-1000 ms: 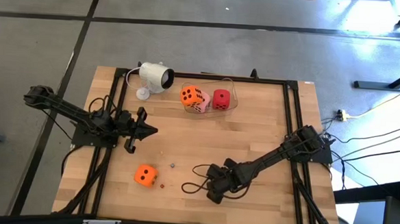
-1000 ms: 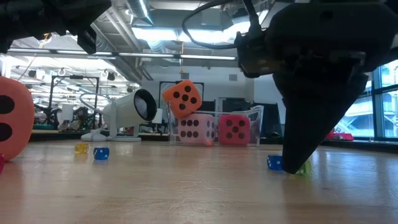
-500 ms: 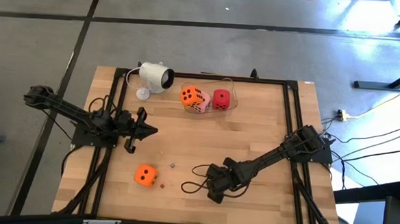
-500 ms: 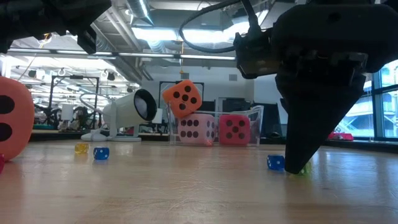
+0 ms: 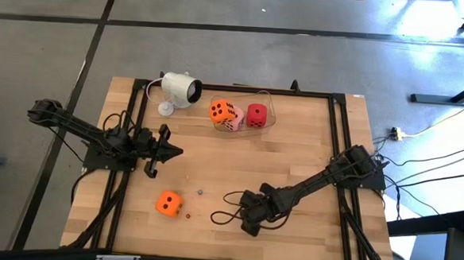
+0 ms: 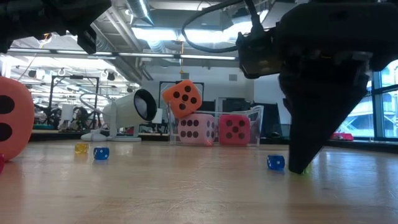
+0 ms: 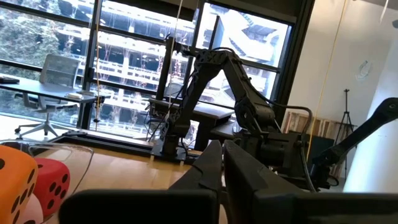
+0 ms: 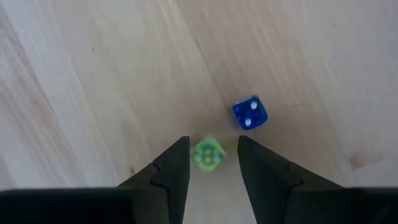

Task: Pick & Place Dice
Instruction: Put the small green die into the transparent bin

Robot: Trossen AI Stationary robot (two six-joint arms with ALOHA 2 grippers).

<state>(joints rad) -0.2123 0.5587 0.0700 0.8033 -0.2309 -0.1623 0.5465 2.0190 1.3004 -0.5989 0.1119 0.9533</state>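
Since a moment ago only the right gripper (image 8: 214, 163) has shifted slightly over the table (image 5: 294, 161), jaws spread around a tiny green die (image 8: 208, 154). Left gripper (image 5: 164, 151) waits, pressed together. Camera (image 5: 178, 89) stands behind. Four dice: three in the tray (image 5: 266, 107), one orange (image 5: 168, 203) alone. Blue die (image 8: 250, 113) nearby.

Left gripper (image 7: 222, 163) over the wooden table (image 7: 124, 165), fingers pressed together

An orange die (image 7: 13, 186) and a red die (image 7: 55, 180) sit off to the gripper's side inside a clear container (image 7: 74, 163); the other arm (image 7: 239, 93) stands ahead before large windows (image 7: 93, 62).
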